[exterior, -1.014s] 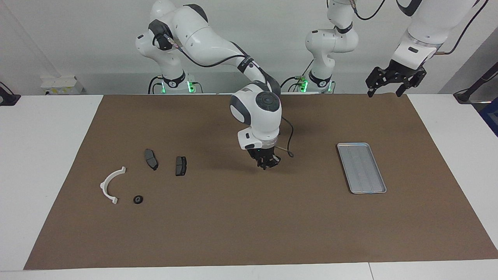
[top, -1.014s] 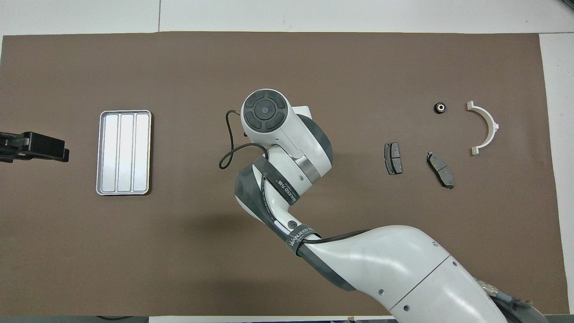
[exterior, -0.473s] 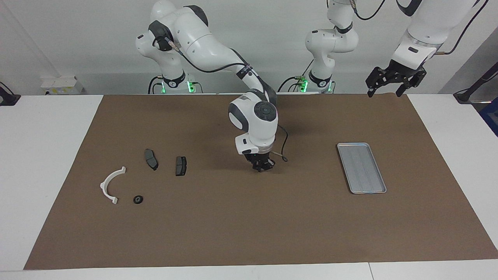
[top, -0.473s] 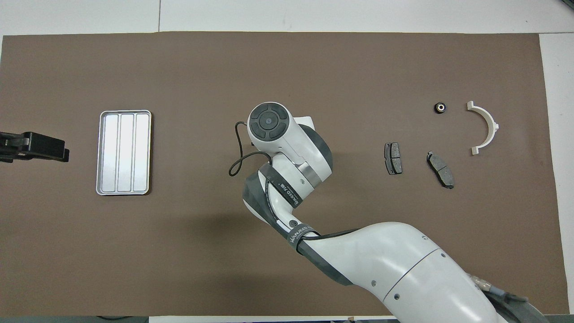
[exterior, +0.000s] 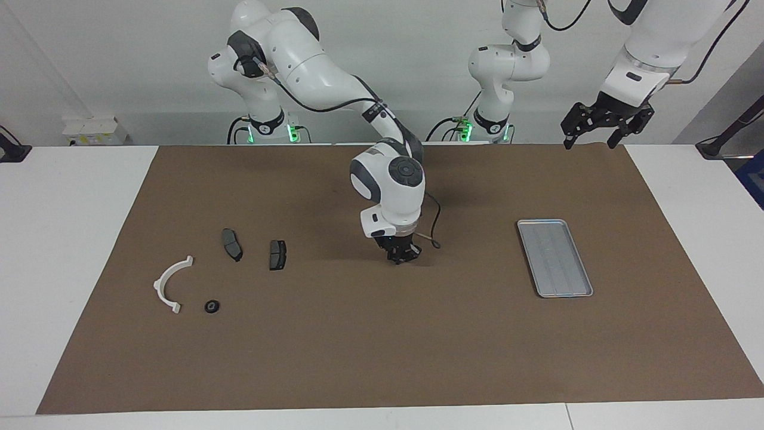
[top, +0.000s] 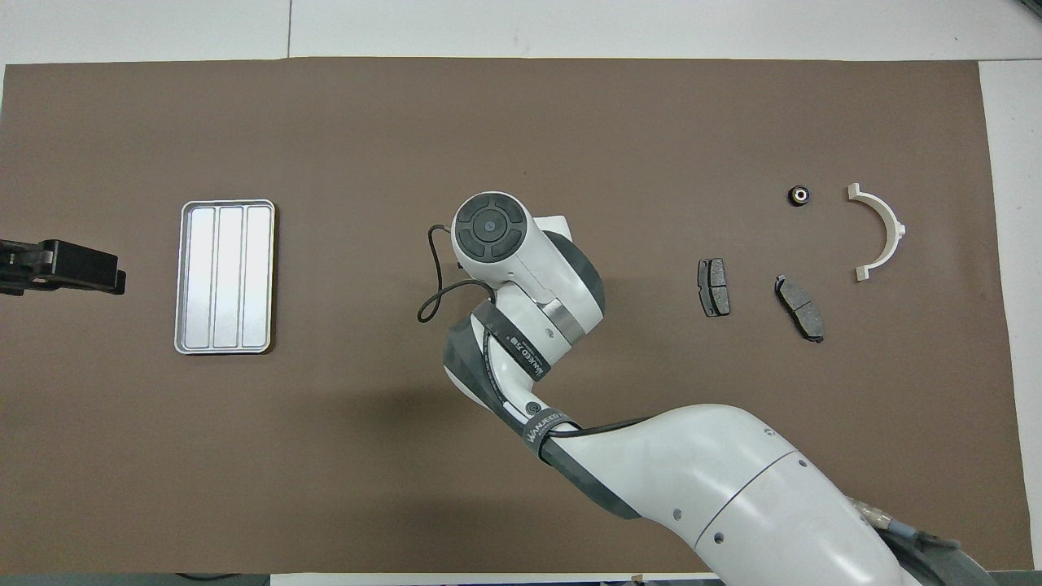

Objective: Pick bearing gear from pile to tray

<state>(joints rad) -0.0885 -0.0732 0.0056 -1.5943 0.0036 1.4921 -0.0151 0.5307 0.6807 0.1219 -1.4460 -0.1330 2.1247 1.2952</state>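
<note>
Since a second ago my right gripper has dropped lower and drawn a little back toward the pile's end of the table, and it now hangs just above the bare brown mat at mid-table, between the pile and the tray; over the last half second it has barely shifted. Whether its fingers are apart or together I cannot tell, and from overhead the wrist covers them entirely. My left gripper waits raised over the mat's edge at the left arm's end, about midway along that edge, its fingers spread apart with nothing between them. On the mat toward the right arm's end lies the pile: 2 dark grey brake pads side by side but apart, a white half-ring bracket farther from the robots than the pads, and 1 small black round piece just beside the bracket's end, which looks to be the bearing gear. None of these has moved. The tray rests flat on the mat toward the left arm's end, well apart from the pile, its ridged floor bare.
</note>
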